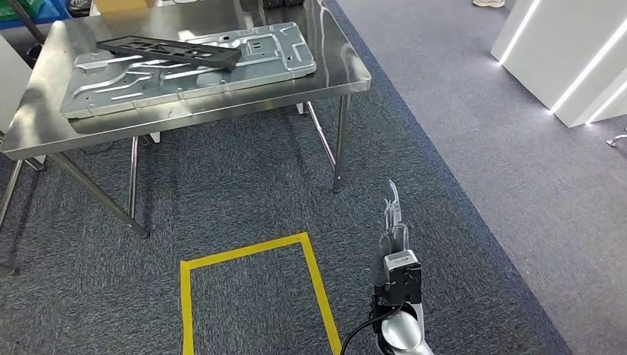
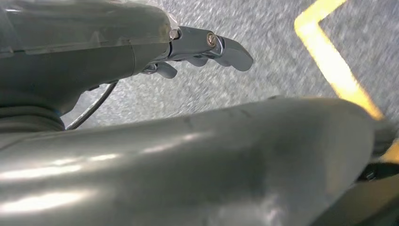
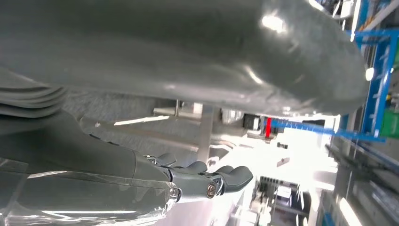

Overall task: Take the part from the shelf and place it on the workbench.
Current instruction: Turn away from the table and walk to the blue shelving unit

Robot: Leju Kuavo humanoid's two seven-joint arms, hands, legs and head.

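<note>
A long black frame part [image 1: 170, 50] lies across a stamped silver metal panel [image 1: 192, 70] on the steel workbench [image 1: 347, 70] at the upper left of the head view. My right hand [image 1: 392, 222] is raised low at the right, well short of the workbench, fingers pointing up and holding nothing. In its wrist view the right hand [image 3: 207, 181] has loosely curved fingers with nothing in them. My left hand [image 2: 202, 47] hangs over the carpet, fingers loosely extended and empty.
A yellow tape rectangle [image 1: 251, 255] marks the grey carpet in front of the workbench; one corner of the yellow tape [image 2: 329, 61] lies under my left hand. White lit panels [image 1: 562, 59] stand at the far right. A blue shelf frame [image 3: 371, 84] stands beyond my right hand.
</note>
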